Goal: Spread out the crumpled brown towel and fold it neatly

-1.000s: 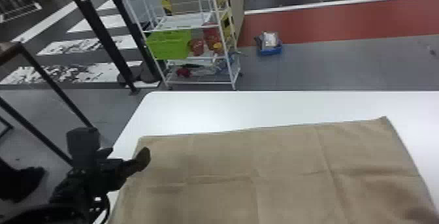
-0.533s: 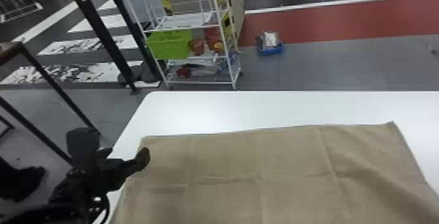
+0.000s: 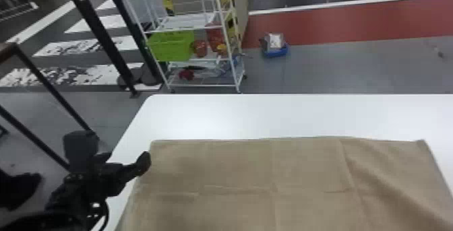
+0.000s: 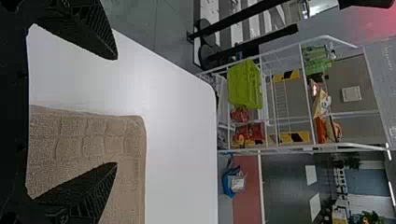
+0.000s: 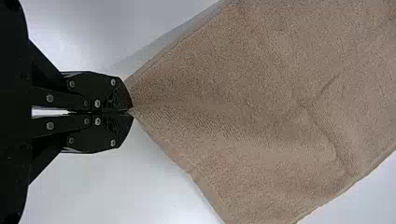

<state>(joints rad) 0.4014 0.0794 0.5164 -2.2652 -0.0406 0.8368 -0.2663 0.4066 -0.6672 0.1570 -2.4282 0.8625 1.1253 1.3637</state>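
Note:
The brown towel [image 3: 242,166] lies spread over the white table, with creases across it and a raised diagonal ripple at its right part. By its left edge is my left gripper [image 3: 129,159]. In the left wrist view the left gripper [image 4: 116,111] has its fingers wide apart, one over the towel [image 4: 135,158] near a rounded corner, nothing between them. My right gripper [image 5: 130,111], in the right wrist view, is shut on a pointed corner of the towel [image 5: 261,102], and the cloth fans out from its fingertips.
The white table [image 3: 256,116] has a bare strip beyond the towel's far edge. Behind it on the floor stand a white wire shelf [image 3: 202,86] with a green basket [image 3: 172,46] and a small blue container [image 3: 276,52]. Black posts and rails are at the left.
The towel's far right corner has come nearer and slightly outward to the right, and a diagonal ripple has formed on that side. The left gripper has kept still.

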